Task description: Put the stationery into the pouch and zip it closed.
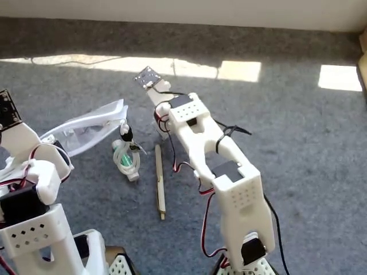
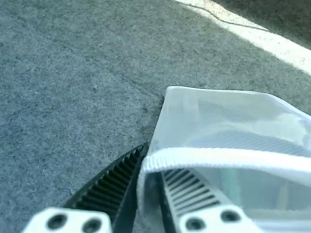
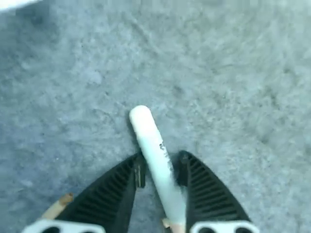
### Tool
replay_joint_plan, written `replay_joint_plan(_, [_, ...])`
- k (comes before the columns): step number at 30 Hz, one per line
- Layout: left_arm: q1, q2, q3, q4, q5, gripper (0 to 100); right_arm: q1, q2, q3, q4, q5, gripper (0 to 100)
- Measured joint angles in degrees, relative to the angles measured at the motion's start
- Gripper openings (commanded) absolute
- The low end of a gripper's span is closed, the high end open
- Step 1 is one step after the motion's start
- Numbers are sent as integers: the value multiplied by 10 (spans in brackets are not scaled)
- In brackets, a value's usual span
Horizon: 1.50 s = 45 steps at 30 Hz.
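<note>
The pouch [image 1: 92,129] is translucent white mesh and lies on the grey carpet at the left, its mouth towards the middle. My left gripper [image 2: 153,160] is shut on the pouch's white hem [image 2: 218,156]; in the high view the left gripper [image 1: 55,144] is at the pouch's near end. My right gripper [image 3: 160,156] has its jaws closing around a white marker [image 3: 148,131], low over the carpet. In the high view the right gripper [image 1: 162,129] is just right of the pouch's mouth. A beige pen [image 1: 159,180] and a clear-and-green item [image 1: 127,159] with a black cap lie between the arms.
Grey carpet [image 1: 298,132] covers the whole area, with sunlit patches [image 1: 338,77] along the far side. Black and red cables [image 1: 229,133] hang along the right arm. The end of a beige stick [image 3: 56,206] lies beside the right gripper's fingers.
</note>
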Motion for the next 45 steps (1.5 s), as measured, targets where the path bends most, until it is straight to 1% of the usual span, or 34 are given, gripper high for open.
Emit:
replay_joint_plan(3, [0,0,0,0,0,7,5,2,-23,35,0,6])
replay_joint_plan(16, [0,0,0,0,0,7,39,15,-174,271,0,6])
replay_joint_plan(22, [0,0,0,0,0,7,44,15,-271,370,0,6])
replay_joint_plan(27, [0,0,0,0,0,7,44,15,-312,437,0,6])
replay_joint_plan(31, [0,0,0,0,0,7,44,19,-312,446,0,6])
replay_joint_plan(41, [0,0,0,0,0,7,44,162,-322,432,1,8])
replay_joint_plan(45, [0,0,0,0,0,7,44,168,-326,430,1,67])
